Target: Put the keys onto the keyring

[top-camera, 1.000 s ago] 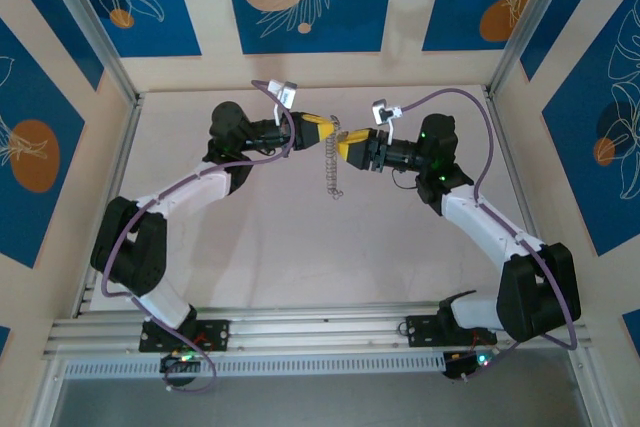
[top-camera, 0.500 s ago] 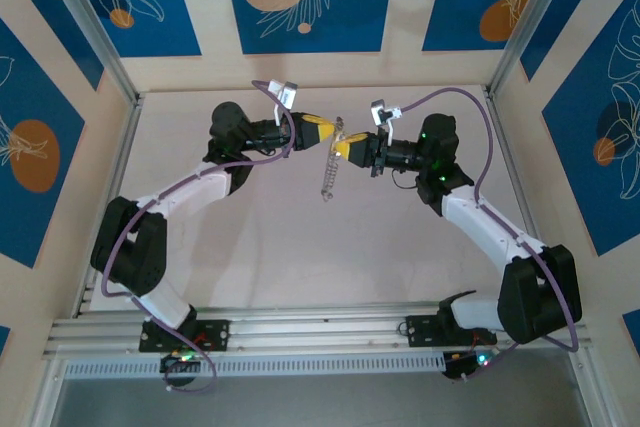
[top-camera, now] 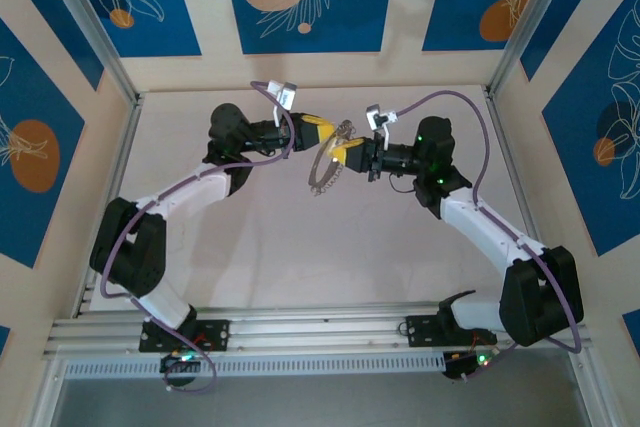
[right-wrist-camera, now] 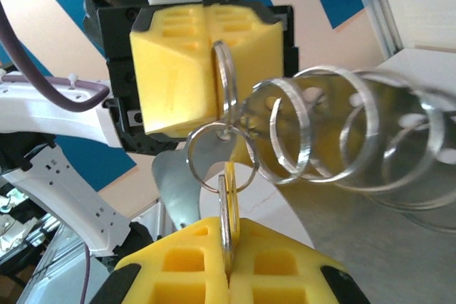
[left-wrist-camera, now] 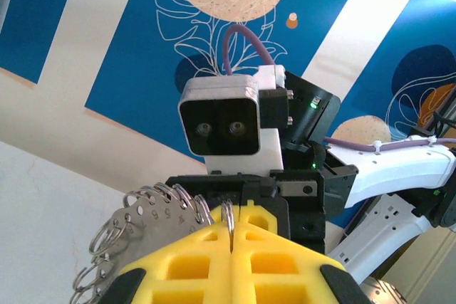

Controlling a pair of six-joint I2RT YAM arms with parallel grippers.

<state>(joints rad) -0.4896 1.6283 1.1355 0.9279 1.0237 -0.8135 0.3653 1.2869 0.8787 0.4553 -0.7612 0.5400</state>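
Note:
My left gripper (top-camera: 328, 128) and right gripper (top-camera: 338, 152) meet tip to tip above the middle of the table. The left gripper (left-wrist-camera: 231, 213) is shut on a steel keyring (left-wrist-camera: 229, 213). From the right wrist view that keyring (right-wrist-camera: 225, 80) stands edge-on in the left arm's yellow fingers (right-wrist-camera: 174, 69). A smaller ring (right-wrist-camera: 194, 165) hangs from it. My right gripper (right-wrist-camera: 228, 227) is shut on the key (right-wrist-camera: 230, 194), a thin yellow-headed one seen edge-on. Its top reaches the small ring's lower arc; whether it is threaded through I cannot tell.
A curved metal plate (top-camera: 322, 171) with numbered holes and several more rings (right-wrist-camera: 335, 133) hangs tilted from the held keyring, above the pale table (top-camera: 260, 247). The right arm's wrist camera (left-wrist-camera: 219, 127) faces the left gripper closely. Frame posts and patterned walls enclose the table.
The right gripper has gone from open to shut on the key. The ringed plate, hanging straight down before, has swung up and leftward into a tilt. The left gripper kept its grip.

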